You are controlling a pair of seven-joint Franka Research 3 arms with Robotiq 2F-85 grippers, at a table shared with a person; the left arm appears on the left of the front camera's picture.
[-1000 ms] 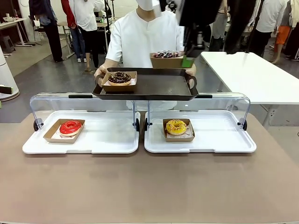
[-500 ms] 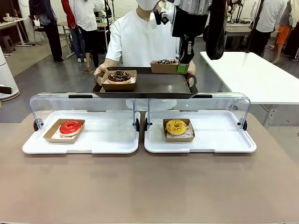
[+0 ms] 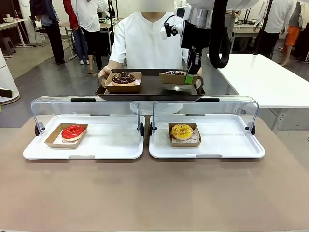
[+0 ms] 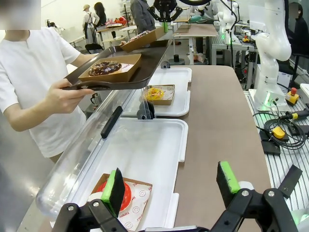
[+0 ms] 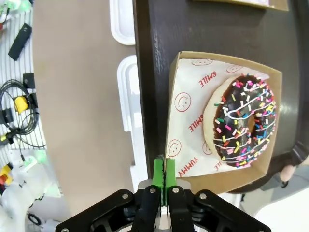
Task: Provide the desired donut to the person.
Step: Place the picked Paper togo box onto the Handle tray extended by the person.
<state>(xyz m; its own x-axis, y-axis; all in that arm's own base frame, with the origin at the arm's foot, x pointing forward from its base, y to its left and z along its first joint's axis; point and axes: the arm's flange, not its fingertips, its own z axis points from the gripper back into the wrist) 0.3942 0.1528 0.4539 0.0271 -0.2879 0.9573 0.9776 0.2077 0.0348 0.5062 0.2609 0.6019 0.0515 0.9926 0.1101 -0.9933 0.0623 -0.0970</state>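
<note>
The person [image 3: 145, 38] stands across the table and holds up a dark tray [image 3: 149, 93] with both hands. My right gripper [image 3: 189, 79] is shut on the edge of a cardboard box [image 5: 193, 121] that holds a chocolate donut with coloured sprinkles [image 5: 245, 121]. The box is just above the right part of the dark tray [image 5: 159, 72]. Another chocolate donut [image 3: 123, 78] in its own box sits on the tray's left part. My left gripper [image 4: 171, 181] hangs open to the left of a red donut [image 4: 126, 195].
Two white trays with raised clear lids stand on the brown table. The left one [image 3: 111, 145] holds the red donut [image 3: 72, 131], the right one [image 3: 227, 145] a yellow donut [image 3: 182, 131]. A white table [image 3: 260, 77] stands at the right, and other people are behind.
My right gripper has come down with the sprinkled donut's box, closer to the dark tray. The left arm has not moved.
</note>
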